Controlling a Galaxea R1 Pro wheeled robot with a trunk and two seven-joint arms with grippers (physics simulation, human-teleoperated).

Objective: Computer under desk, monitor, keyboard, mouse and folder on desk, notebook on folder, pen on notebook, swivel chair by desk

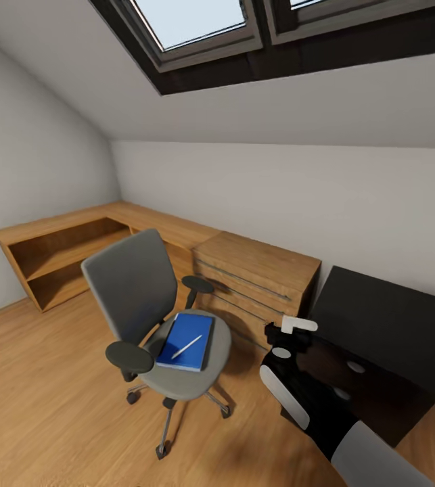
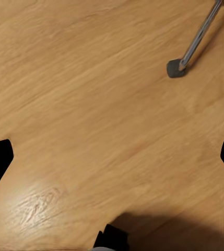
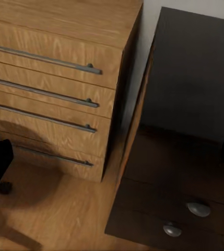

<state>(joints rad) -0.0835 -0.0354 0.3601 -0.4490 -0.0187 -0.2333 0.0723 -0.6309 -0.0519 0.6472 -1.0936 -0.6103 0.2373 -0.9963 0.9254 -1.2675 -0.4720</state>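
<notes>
Swivel chair (image 1: pixel 151 318) is standing on wood floor (image 1: pixel 34 392), carrying blue folder (image 1: pixel 187 340) with pen (image 1: pixel 187 347) lying on it. Wooden drawer chest (image 1: pixel 254 284) is sitting behind, black desk (image 1: pixel 393 325) beside it. Right arm (image 1: pixel 312 392) is reaching forward. Both grippers' fingers are spreading wide, gripping nothing.

We see the pen (image 1: pixel 187 346) on the folder (image 1: pixel 187 340) on the swivel chair (image 1: pixel 151 308), left of the drawer chest (image 1: pixel 258 284) and desk (image 1: pixel 386 325)

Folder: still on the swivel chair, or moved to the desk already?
On the chair. The blue folder lies flat on the swivel chair seat, a pen on top; the black desk stands apart.
</notes>
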